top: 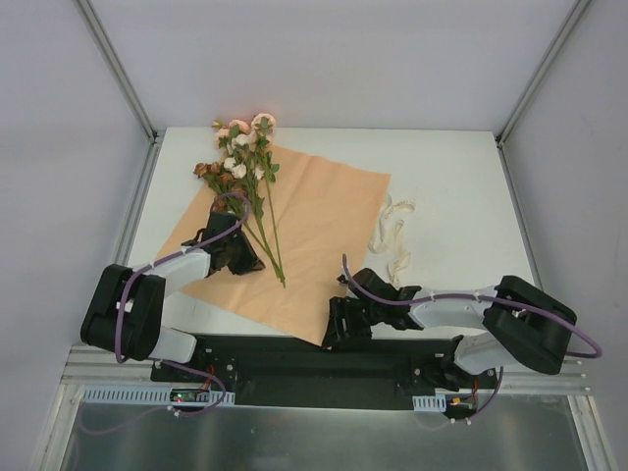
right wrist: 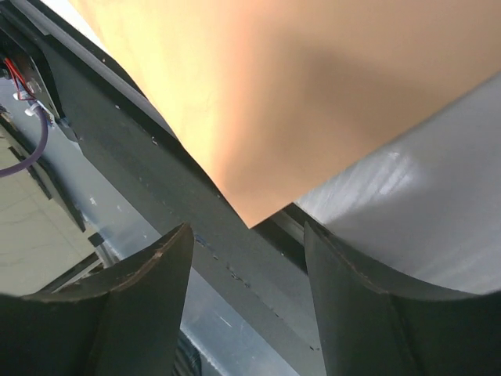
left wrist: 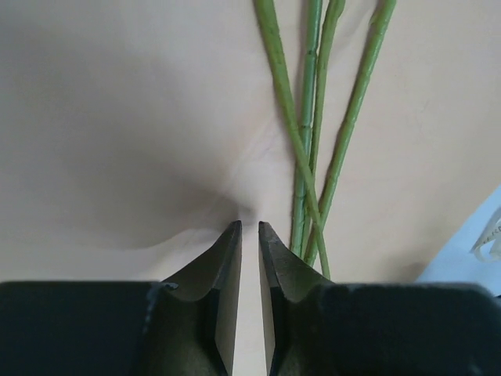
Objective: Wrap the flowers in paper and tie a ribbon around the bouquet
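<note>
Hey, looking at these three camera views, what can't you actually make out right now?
Whether the left hand grips the paper: left wrist view, a slit shows between the fingers.
The flowers: left wrist view, blooms cut off by the top edge; only stems show.
The ribbon: left wrist view, only a sliver at the right edge.
The paper's underside: faces the table in every view.

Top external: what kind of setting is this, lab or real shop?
Likely a lab test cell, not a shop: plain white walls on aluminium framing, white table, paper and flowers laid out.
</note>
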Motion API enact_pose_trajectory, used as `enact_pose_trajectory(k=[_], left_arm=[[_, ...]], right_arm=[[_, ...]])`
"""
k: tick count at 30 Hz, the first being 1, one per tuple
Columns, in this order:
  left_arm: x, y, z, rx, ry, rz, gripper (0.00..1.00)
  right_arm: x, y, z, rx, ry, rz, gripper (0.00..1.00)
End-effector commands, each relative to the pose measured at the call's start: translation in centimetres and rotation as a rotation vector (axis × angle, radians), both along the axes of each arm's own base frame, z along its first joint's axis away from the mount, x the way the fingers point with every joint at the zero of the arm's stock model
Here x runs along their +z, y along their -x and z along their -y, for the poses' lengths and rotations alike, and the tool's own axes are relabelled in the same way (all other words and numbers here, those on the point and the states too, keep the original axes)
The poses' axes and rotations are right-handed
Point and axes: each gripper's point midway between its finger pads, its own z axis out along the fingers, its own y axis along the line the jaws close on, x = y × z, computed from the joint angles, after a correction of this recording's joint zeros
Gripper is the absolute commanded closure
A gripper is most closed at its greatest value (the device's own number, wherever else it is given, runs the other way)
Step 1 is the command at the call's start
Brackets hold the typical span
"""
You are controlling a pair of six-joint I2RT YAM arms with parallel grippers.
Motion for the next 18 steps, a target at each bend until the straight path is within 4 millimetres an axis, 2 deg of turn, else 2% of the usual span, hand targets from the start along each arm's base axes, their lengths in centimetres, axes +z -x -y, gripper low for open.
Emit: enact_pose_trajectory(k=[1,7,9,13,18], left_arm=[[1.2,-1.5,2.0,-0.072,0.066,0.059,0.86],[1.7,-1.9,3.7,-0.127,0.094,0.079,0.84],[1.6,-1.9,3.8,-0.133,0.096,0.076,0.83],[1.4,-1.8,3.8,-0.137,0.096,0.082,0.8],[1.1,-1.8,4.8,-0.185,0.134,0.078,0.78]], right_arm=[[0.6,0.1,-2.1,-0.018,-0.101,-0.044,0.39],[0.6,-0.3,-2.8,-0.03,-0.108,-0.054,0.41],[1.2,-0.6,-3.2,-0.032,-0.126,-0.041,0.42],[2.6,-1.3,-3.8,-0.066,-0.167,-0.009,0.51],[3.4,-2.1,-4.0,-0.123,-0.192,0.004,0.63]])
